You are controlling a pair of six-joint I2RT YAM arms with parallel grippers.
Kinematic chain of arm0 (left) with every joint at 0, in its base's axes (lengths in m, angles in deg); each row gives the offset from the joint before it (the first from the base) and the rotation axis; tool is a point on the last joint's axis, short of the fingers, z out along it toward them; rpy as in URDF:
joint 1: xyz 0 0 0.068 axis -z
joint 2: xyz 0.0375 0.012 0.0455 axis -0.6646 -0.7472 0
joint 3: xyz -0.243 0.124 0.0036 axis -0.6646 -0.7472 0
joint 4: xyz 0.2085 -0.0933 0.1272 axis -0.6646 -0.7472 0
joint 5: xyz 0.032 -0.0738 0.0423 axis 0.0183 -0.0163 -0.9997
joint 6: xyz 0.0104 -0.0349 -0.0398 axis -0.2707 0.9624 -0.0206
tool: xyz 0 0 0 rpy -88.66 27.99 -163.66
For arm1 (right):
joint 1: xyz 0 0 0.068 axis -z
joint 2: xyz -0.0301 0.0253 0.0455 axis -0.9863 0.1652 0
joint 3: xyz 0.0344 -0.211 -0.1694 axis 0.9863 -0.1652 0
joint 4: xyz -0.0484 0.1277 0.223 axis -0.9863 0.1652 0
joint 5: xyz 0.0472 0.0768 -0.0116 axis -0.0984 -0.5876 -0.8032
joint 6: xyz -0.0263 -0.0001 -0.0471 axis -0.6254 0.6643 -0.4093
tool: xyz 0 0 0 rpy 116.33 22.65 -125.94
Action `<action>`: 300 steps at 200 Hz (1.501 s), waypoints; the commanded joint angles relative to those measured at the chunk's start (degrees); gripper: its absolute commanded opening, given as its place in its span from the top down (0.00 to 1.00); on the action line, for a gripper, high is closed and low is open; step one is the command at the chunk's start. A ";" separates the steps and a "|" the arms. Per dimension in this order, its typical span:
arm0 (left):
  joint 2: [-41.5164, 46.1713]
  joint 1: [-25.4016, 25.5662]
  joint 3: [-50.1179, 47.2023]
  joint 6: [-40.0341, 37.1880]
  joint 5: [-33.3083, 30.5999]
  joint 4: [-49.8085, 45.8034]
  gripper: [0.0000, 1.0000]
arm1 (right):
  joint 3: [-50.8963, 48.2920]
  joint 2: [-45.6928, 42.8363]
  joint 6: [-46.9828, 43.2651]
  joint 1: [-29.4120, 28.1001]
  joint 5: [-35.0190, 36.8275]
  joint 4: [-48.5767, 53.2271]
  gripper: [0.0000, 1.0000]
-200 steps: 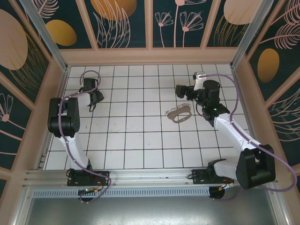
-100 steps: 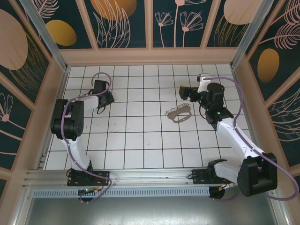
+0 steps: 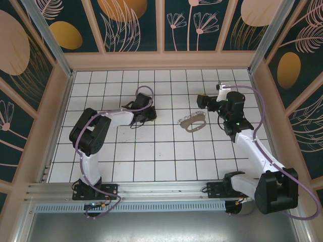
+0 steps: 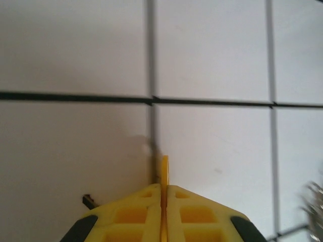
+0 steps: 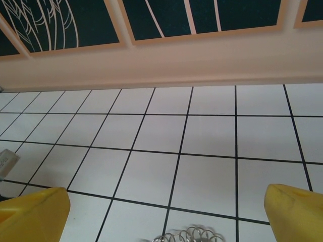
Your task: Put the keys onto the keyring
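Metal rings (image 3: 194,117) lie as a toothed silvery fringe on the white tiled floor, right of centre, along the far side of the keyring (image 3: 195,126), a thin brownish oval loop. My left gripper (image 3: 150,115) hangs low about two tiles to their left. Its yellow fingers (image 4: 144,209) are pressed together, holding the keys by a thin yellow piece, and the left gripper (image 4: 164,187) shows the metal rings as a blur at the right edge. My right gripper (image 3: 201,102) hovers just behind the keyring. The right gripper (image 5: 164,217) is open wide, and the keyring's metal rings (image 5: 191,235) sit between its fingers at the bottom edge.
A pale wooden wall base (image 5: 166,60) with dark painted panels borders the back of the floor. Side walls (image 3: 59,101) close in left and right. A metal rail (image 3: 151,189) runs along the near edge beside both arm bases.
My left arm has swung from the far left of the floor toward the centre, and its jaws have closed. The right gripper drew back slightly to the right, still open.
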 commanded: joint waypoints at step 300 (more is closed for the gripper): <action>32.62 -0.48 -14.31 -15.72 -5.27 -1.92 0.02 | 4.20 22.59 0.75 -6.78 3.23 11.04 0.01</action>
